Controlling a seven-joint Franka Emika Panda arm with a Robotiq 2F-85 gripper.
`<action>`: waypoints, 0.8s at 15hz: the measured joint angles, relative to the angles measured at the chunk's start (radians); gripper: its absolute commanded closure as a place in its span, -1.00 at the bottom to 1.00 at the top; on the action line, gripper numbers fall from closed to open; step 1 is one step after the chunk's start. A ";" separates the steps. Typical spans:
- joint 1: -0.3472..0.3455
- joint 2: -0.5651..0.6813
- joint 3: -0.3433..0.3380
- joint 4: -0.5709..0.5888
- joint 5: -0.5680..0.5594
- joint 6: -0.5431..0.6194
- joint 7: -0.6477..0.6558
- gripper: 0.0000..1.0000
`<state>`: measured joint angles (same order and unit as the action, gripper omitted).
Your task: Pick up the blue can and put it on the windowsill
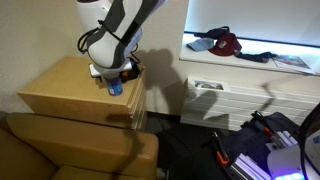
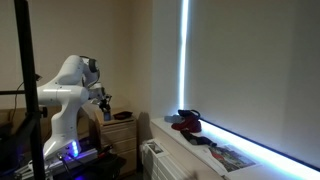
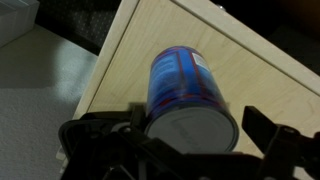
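Observation:
The blue can (image 3: pixel 185 85), with pale markings and a silvery top, stands upright on the light wooden cabinet top (image 3: pixel 250 70) near its edge. My gripper (image 3: pixel 195 125) is open and straddles the can, with a gap between the right finger and the can's side. In an exterior view the gripper (image 1: pixel 113 74) hangs over the can (image 1: pixel 114 88) at the cabinet's near corner. The white windowsill (image 1: pixel 255 55) runs under the bright window, well apart from the cabinet; it also shows in an exterior view (image 2: pixel 200 152).
A red and dark bundle (image 1: pixel 222 43) and flat papers (image 1: pixel 290 62) lie on the windowsill. A white radiator (image 1: pixel 225 100) sits under it. A brown sofa back (image 1: pixel 70 145) stands in front of the cabinet. Floor drops off beside the cabinet (image 3: pixel 40 80).

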<state>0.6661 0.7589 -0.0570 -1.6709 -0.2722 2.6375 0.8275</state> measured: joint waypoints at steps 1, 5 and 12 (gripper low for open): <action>0.006 0.007 -0.006 0.006 0.000 0.000 0.000 -1.00; 0.033 0.035 -0.043 0.026 -0.005 0.000 0.003 -1.00; 0.046 0.042 -0.058 0.032 -0.007 0.000 0.008 -0.35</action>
<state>0.7120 0.8005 -0.1151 -1.6393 -0.2787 2.6371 0.8355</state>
